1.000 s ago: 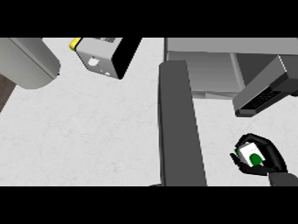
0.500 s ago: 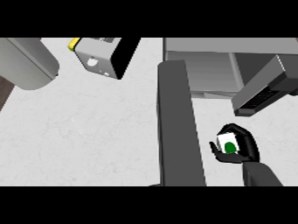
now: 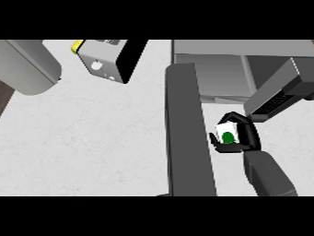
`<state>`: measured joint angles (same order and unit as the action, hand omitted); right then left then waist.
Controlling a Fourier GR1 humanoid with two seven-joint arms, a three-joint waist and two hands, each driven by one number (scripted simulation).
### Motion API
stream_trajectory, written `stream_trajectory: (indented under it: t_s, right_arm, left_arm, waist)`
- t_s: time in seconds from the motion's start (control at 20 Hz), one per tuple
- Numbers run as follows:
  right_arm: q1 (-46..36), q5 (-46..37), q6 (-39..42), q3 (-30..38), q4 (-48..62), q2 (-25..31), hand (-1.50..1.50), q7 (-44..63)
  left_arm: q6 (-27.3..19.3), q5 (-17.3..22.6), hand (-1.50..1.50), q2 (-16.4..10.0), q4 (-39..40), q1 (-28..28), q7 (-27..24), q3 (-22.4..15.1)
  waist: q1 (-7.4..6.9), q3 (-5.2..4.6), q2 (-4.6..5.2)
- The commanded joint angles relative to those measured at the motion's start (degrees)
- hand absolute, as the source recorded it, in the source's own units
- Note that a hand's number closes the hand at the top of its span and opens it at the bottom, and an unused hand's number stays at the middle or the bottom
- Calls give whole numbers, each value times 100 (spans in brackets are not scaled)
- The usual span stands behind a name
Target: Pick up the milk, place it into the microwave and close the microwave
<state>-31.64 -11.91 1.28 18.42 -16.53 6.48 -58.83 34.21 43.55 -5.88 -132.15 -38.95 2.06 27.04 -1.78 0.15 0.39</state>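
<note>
The right hand (image 3: 247, 138) has its fingers curled round the milk (image 3: 227, 132), a small white carton with a green mark. It holds the carton over the counter (image 3: 84, 133) near the right edge, just in front of the microwave (image 3: 217, 73). The microwave's door (image 3: 186, 133) stands open, a long dark slab just left of the hand.

The right hand (image 3: 247, 136), curled round the milk (image 3: 226, 132), has moved away from the counter's (image 3: 84, 138) near edge toward the microwave (image 3: 220, 78). It has also shifted left, nearer the open door (image 3: 183, 129). More of its forearm (image 3: 264, 173) shows now, and the milk lies just short of the microwave's opening.
</note>
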Motion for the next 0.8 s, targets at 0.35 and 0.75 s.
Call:
stream_trajectory:
  t_s: [0.35, 0.75]
  right_arm:
    - [-1321, 32, -533, 194, 493, 267, 150, 563]
    - [-1933, -77, -497, 204, 797, 795, 150, 1080]
  left_arm:
    - [16, 206, -150, -34, -145, 251, 244, 73]
    - [-66, 360, -150, -277, 50, 539, 366, 171]
  waist:
    - [-85, 1, 43]
    - [-311, 13, 149]
